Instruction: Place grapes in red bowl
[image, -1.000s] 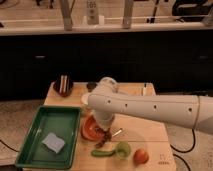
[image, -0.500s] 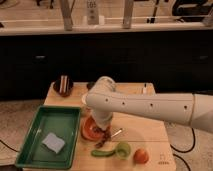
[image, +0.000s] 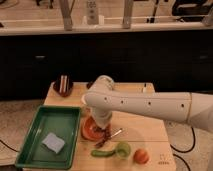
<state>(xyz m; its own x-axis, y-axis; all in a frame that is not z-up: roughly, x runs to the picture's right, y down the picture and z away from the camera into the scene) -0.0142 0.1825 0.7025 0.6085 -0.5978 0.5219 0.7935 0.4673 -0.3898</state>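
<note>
Grapes (image: 103, 139), can you spot them from where you stand?

Yes, a dark bumpy clump a little below the middle of the frame, at the right rim of the red bowl (image: 87, 132).

And the gripper (image: 105, 131)?

Straight above that clump. The white arm (image: 150, 106) reaches in from the right edge, bends near the centre and points down, so the gripper hangs over the bowl's right side, touching or nearly touching the fruit.

Is it clamped on them?

I cannot tell. The arm's bulk covers the end of it, so open or closed is not visible from here, nor whether the clump hangs from it or rests on the rim.

What else is close by?

A green cup (image: 123, 148) and an orange fruit (image: 140, 156) lower right of the bowl, well apart from it. A green tray (image: 30, 135) lies just beside the bowl at lower left, and a dark brown bowl (image: 63, 86) sits toward the upper left of the wooden table (image: 145, 131).
</note>
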